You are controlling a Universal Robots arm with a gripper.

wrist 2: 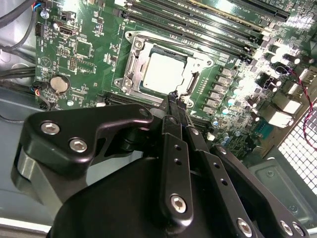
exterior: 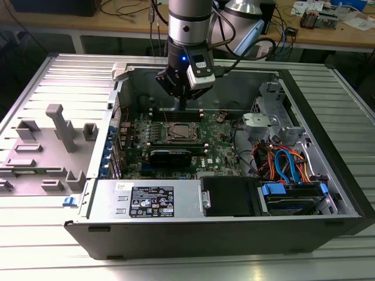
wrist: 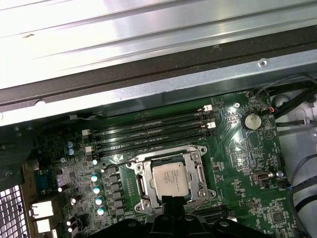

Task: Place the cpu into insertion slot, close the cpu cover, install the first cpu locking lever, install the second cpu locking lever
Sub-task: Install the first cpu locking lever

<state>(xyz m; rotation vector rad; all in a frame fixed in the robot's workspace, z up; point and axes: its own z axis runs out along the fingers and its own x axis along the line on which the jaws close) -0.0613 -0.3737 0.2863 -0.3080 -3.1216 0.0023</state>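
The cpu [wrist 2: 163, 69], a small square chip with a silver-grey top, lies flat in the insertion slot [wrist: 196, 159] on the green motherboard. The cpu cover [wrist 2: 132, 62], a silvery frame, lies down around the chip in both wrist views. My gripper [wrist 2: 177, 99] hangs just above the socket's edge, its black fingers pressed together with nothing between them. A thin wire lever [wrist: 202, 199] runs along the socket side next to the fingertips. In the exterior view the gripper [exterior: 183, 105] hovers over the far edge of the socket [exterior: 177, 133], inside the open computer case.
Long memory slots [wrist: 148, 134] run beside the socket. A black card with a heatsink [exterior: 170, 157] sits in front of it. A power supply [exterior: 149, 202] and a drive bay with blue cables [exterior: 287, 167] fill the case's front. A grey fixture [exterior: 55, 140] stands at the exterior view's left.
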